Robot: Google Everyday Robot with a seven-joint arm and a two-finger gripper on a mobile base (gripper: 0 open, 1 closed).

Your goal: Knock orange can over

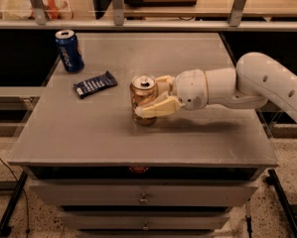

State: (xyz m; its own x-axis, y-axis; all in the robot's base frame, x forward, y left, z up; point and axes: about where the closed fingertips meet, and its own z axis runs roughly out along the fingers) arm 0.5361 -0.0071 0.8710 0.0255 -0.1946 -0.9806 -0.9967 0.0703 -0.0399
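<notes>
The orange can stands upright near the middle of the grey table, its silver top and pull tab facing up. My gripper reaches in from the right on a white arm. Its pale fingers sit on either side of the can, one finger across the can's front lower side and the other behind its top right. They look closed against the can. The can's right side is hidden by the gripper.
A blue can stands upright at the table's far left corner. A dark snack wrapper lies flat to the left of the orange can. A shelf rail with posts runs behind the table. Drawers sit below the table's front edge.
</notes>
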